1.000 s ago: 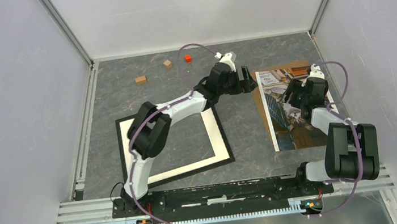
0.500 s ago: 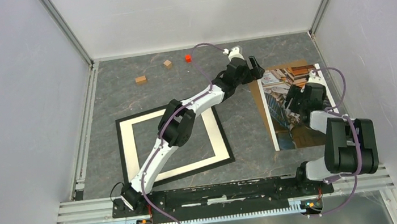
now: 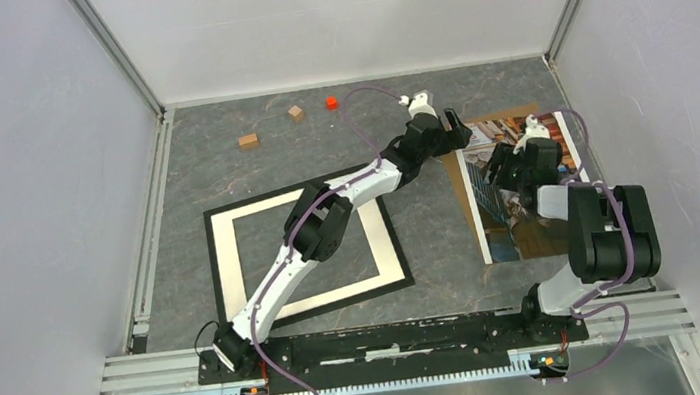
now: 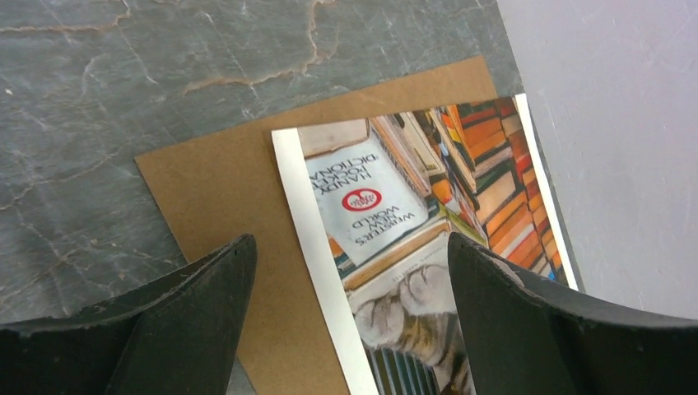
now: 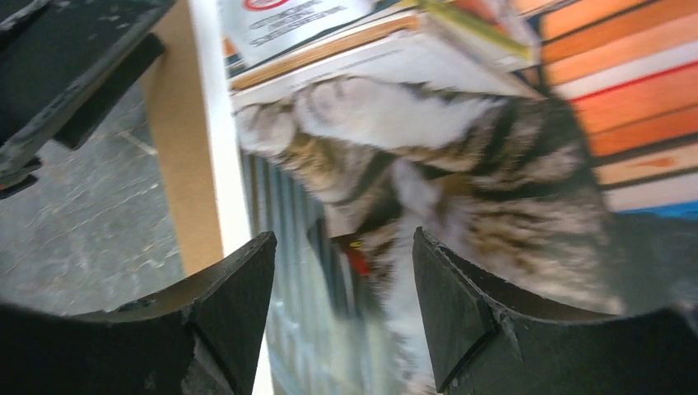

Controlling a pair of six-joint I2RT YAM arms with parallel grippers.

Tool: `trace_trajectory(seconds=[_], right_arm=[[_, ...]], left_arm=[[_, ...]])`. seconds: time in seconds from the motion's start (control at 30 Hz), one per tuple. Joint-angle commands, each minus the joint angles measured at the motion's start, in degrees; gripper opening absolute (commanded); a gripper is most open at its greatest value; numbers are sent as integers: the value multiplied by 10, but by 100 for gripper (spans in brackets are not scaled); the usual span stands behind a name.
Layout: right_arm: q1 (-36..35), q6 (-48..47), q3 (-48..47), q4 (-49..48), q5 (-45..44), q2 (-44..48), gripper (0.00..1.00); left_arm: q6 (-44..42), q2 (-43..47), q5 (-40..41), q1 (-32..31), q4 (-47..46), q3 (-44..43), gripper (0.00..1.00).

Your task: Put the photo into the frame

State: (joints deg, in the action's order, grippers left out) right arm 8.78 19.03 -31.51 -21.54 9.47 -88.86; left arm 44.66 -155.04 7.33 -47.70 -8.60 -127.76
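Over photo (image 3: pixel 512 233) lying 12-to-6, frame (image 3: pixel 214 270) at 8 o'clock: left fingers (image 4: pixel 189 321) wide open at 11 o'clock corner, right fingers (image 5: pixel 222 321) part-open mid-sheet, both empty.

Place: robot test cell, lab-type setup.
Walls: plain pale panels (image 3: pixel 344 17) stand beyond the left tool (image 3: pixel 457 131) and the right tool (image 3: pixel 504 170), and out to either side of them.
Posts: aluminium posts (image 3: pixel 120 60) run up the far corners, beyond both tools.
Worktop: grey marbled worktop (image 3: pixel 222 173) under both tools, boxed in by the panels.
Rail: slotted aluminium rail (image 3: pixel 394 338) well behind the tools at the near edge; arm bases (image 3: pixel 229 348) bolted to it.
Cabling: purple cables (image 3: pixel 364 95) looped loose along both arms.
Props: two small wooden blocks (image 3: pixel 248 140) and a red block (image 3: pixel 331 102), left of the left tool.
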Motion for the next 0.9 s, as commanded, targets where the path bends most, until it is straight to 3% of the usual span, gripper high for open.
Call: trace_trajectory(seconds=[0.0, 0.23, 0.37, 0.53, 0.73, 0.87], right_arm=[[-32, 10, 17, 54, 64, -17, 68], [-36, -3, 27, 85, 79, 42, 68], [-27, -43, 7, 154, 22, 90, 73], [68, -44, 48, 169, 77, 135, 75], [98, -33, 84, 194, 85, 153, 74], [98, -22, 128, 189, 128, 175, 75]], left_arm=[[12, 66, -61, 8, 17, 41, 92], [15, 214, -231, 31, 57, 191, 94], [22, 296, -252, 30, 67, 290, 95], [49, 372, -278, -13, 44, 418, 100], [71, 413, -280, -106, 35, 490, 100], [127, 456, -298, -113, -56, 583, 100]])
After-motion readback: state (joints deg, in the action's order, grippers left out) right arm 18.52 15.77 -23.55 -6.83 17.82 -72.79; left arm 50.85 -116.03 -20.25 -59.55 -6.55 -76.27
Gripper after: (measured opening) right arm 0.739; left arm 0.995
